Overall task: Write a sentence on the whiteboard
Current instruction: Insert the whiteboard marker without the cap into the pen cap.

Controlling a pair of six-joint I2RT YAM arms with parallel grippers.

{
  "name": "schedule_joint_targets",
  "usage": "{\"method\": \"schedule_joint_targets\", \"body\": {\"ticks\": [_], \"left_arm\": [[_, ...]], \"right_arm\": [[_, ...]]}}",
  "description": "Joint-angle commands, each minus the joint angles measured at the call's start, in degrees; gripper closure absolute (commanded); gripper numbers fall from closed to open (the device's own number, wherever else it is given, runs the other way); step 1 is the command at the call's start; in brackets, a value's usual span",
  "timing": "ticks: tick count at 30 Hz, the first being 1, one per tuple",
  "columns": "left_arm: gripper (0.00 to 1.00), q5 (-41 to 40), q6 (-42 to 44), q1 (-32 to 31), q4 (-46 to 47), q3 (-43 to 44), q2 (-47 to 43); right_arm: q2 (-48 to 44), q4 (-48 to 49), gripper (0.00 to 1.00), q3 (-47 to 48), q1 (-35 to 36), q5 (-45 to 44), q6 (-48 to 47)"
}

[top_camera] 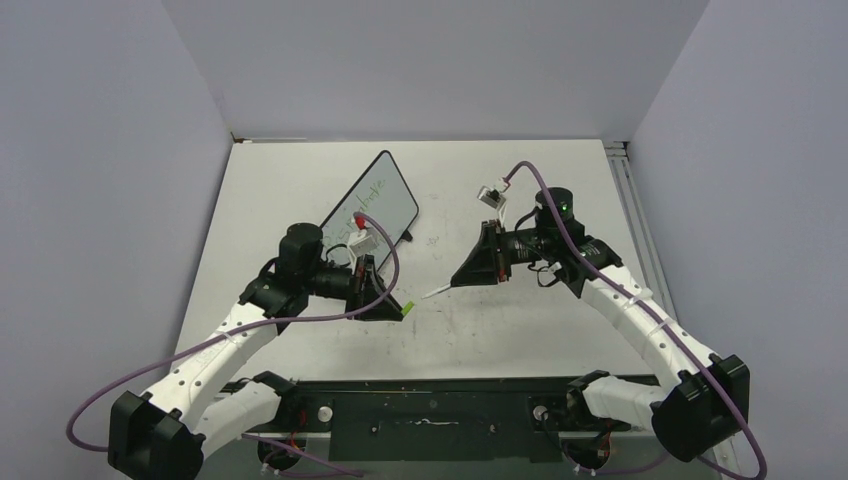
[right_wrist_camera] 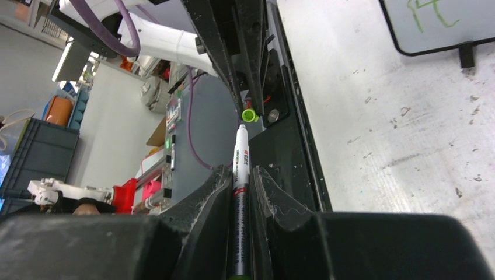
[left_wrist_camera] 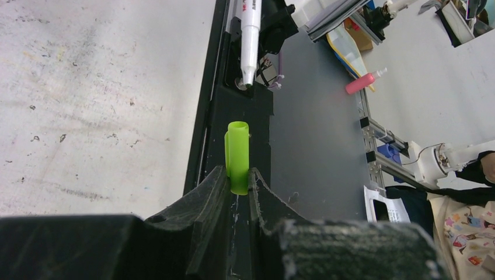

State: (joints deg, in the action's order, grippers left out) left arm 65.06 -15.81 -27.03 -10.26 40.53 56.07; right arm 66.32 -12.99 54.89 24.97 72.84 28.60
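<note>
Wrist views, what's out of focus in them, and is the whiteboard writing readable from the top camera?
Left wrist: the left tool is a dark blur up close, the cap it grips sharper. Right wrist: the right tool blurs likewise; the marker tip and whiteboard corner look crisp. Top: even light, soft shadows, the sentence too small to read.

One whiteboard stands near the far edge of the one table, carrying green lettering (its lines are too small to count). There is one white marker and one green cap. Two grippers: left gripper, right gripper.
</note>
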Motion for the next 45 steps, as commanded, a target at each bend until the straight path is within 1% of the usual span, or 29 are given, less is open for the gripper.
{"method": "schedule_joint_targets", "body": {"ticks": [1,5,13,45], "left_arm": [[1.00,2.8,4.3,-0.4,-2.5,2.6,-0.6],[1.00,3.6,4.4,-0.8,-2.4,2.6,0.2],[1.00,4.0,5.5,-2.7,-3.7,3.3,1.2],[1.00,3.8,5.6,-3.3,-3.8,3.6,1.5]], "right_arm": [[-0.8,-0.6,0.95,1.4,1.5,3.4,-3.0],[-0.1,-2.1,0.95,0.8,2.1,3.5,-4.9],[1.1,-2.0,0.95,0.8,2.9,3.1,-5.5],[3.1,-0.4,0.95,0.8,6.2,1.2,-4.9]]}}
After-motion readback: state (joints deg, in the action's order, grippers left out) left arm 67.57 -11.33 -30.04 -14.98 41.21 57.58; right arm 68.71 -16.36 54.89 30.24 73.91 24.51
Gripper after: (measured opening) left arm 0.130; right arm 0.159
